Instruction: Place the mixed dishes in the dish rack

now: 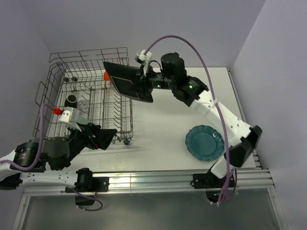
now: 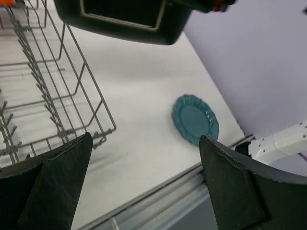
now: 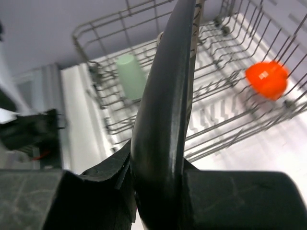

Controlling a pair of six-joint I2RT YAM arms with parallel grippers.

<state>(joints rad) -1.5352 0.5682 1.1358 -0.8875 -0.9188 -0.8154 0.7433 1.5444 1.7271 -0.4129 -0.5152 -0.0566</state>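
My right gripper (image 1: 145, 87) is shut on the black square plate (image 1: 125, 79), held tilted in the air over the right side of the grey wire dish rack (image 1: 53, 79); the plate's edge (image 3: 165, 105) fills the right wrist view. The orange bowl (image 1: 106, 75) sits in the rack at the back and shows in the right wrist view (image 3: 266, 79). The pale green cup (image 3: 130, 75), the small dark mug (image 1: 71, 100) and the clear glass (image 1: 84, 104) are in the rack. The teal scalloped plate (image 1: 205, 142) lies on the table at the right. My left gripper (image 1: 106, 136) is open and empty at the rack's near corner.
The rack's near right corner with its wheels (image 1: 126, 140) stands close to my left fingers (image 2: 62, 177). The metal rail (image 1: 153, 179) runs along the near table edge. The walls close the table at the back and right.
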